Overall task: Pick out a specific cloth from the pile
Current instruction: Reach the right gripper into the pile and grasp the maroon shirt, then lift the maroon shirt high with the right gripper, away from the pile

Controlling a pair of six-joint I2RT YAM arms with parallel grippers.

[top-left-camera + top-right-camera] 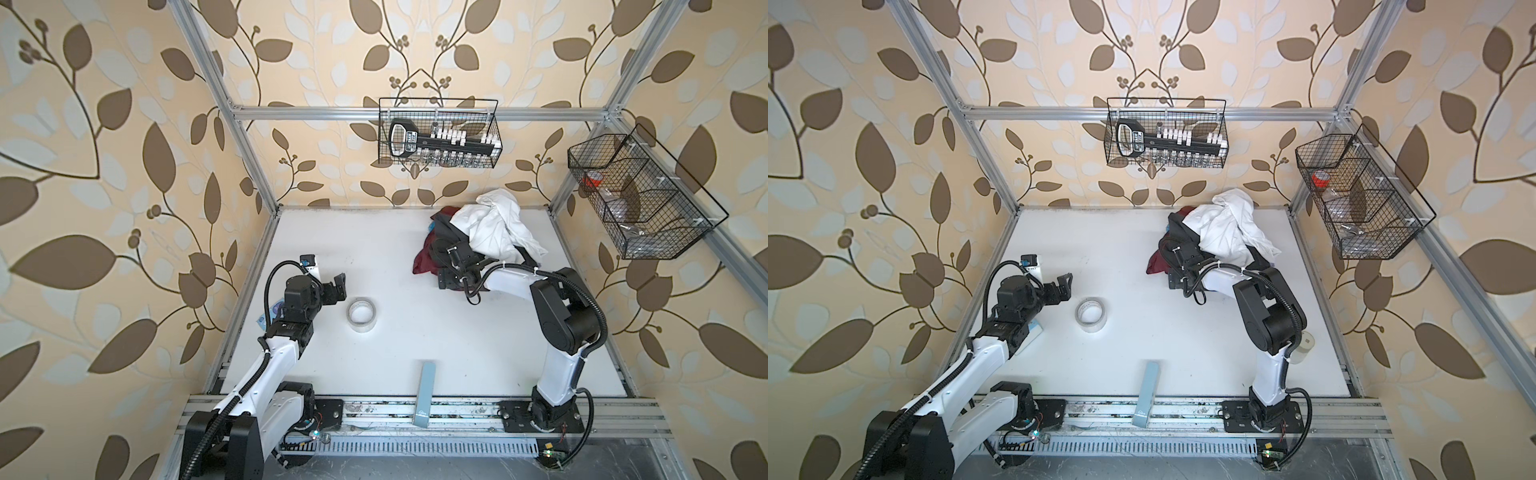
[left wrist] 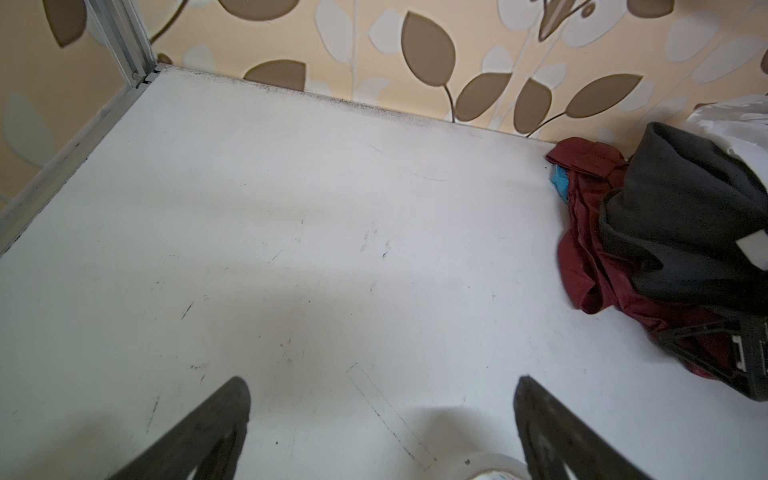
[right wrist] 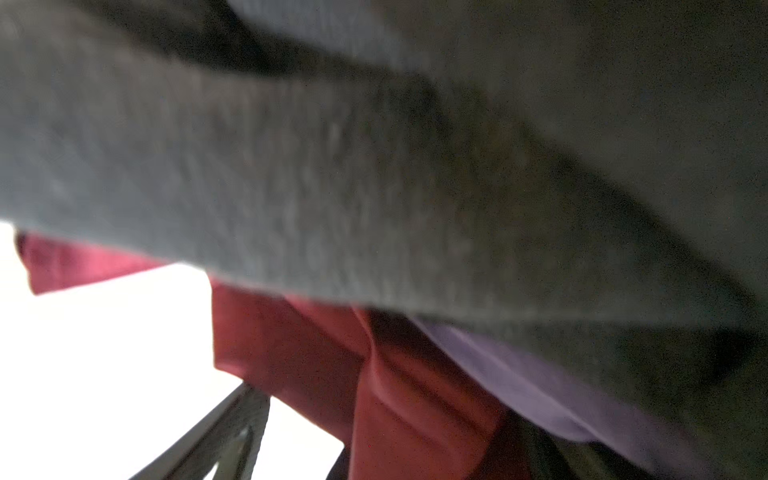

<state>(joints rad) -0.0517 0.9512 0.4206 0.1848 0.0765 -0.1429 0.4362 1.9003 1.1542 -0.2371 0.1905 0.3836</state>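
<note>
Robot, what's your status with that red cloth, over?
Left gripper open, empty. Right gripper open at thin dark red cloth, no grip yet. Dark grey garment drapes over it.

Maroon cloth [image 2: 579, 262]: thin woven fabric with a faint sheen along the folds. Dark grey garment [image 2: 673, 216] lying over it: thicker and matt, its coarse weave visible close up in the right wrist view. White garment [image 1: 498, 228]: soft matt cloth, crumpled. Lilac fabric [image 3: 519, 374]: smooth, matt. Table [image 2: 291, 208]: white matt board, scuffed with dark marks. Tape roll [image 1: 360, 313]: glossy translucent plastic film. Left gripper [image 2: 381, 382] fingers [image 2: 208, 428]: matt black plastic, rubbed greyish. Right arm [image 1: 559, 374]: glossy white plastic shell, matt black joints. Frame [image 1: 332, 112]: brushed aluminium profile. Wire basket [image 1: 436, 99]: thin black-coated metal. Wallpaper [image 1: 104, 166]: matt, embossed leaves.
</note>
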